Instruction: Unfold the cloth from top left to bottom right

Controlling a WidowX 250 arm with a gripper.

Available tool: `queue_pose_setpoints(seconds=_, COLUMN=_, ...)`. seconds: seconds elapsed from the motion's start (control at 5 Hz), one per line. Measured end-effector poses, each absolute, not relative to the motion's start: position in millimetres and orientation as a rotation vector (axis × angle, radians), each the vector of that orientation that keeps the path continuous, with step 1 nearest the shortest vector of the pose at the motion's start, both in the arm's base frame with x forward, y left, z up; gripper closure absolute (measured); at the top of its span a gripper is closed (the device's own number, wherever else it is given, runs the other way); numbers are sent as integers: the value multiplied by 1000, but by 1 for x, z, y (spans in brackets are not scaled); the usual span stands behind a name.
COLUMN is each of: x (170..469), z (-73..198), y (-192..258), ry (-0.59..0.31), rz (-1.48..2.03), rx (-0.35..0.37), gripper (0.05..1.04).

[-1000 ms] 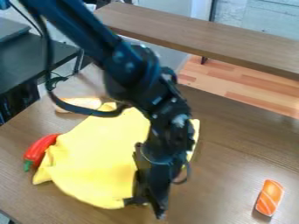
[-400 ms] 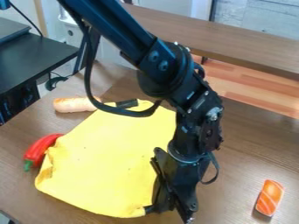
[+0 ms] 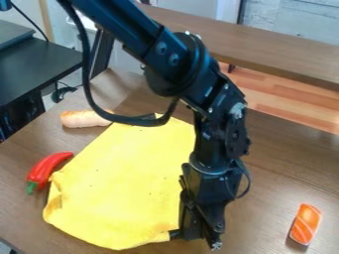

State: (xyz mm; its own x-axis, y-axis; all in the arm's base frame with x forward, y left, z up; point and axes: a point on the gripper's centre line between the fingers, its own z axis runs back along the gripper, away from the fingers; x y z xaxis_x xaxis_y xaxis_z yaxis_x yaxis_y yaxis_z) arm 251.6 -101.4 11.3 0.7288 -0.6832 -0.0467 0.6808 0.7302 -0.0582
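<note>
My gripper (image 3: 193, 234) hangs low over the front of the table, right beside the lower right corner of the yellow cloth (image 3: 126, 183). Its lower left tip touches the cloth's edge; whether it grips the fabric cannot be made out. The cloth lies mostly flat, left of the gripper, with a small fold or crumple at its lower left edge. Part of its right side is hidden behind the arm.
A red pepper (image 3: 46, 169) lies close to the cloth's left side. Behind the cloth is a pale tan, elongated object (image 3: 83, 119). An orange sushi piece (image 3: 306, 224) sits at the right on the brown table (image 3: 278, 163).
The gripper has moved right overall, with hardly any shift since the later earlier frame. The cloth's lower right part has shifted rightward, and its left edge has drawn away from the pepper.
</note>
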Motion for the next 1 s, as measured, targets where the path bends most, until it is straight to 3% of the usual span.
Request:
queue_pose_setpoints(seconds=0.2, x=252, z=19, y=-98, ry=60, rz=-750, rx=-155, gripper=633)
queue_pose_setpoints(seconds=0.4, x=250, z=37, y=-89, ry=32, rz=-809, rx=-300, gripper=301)
queue_pose_setpoints(seconds=0.6, x=254, z=62, y=-74, ry=-20, rz=-871, rx=-403, gripper=100)
queue_pose_setpoints(seconds=0.8, x=285, z=83, y=-29, ry=-145, rz=-765, rx=-264, gripper=83)
queue_pose_setpoints(seconds=1.0, x=320, z=99, y=8, ry=-239, rz=-580, rx=-15, gripper=83)
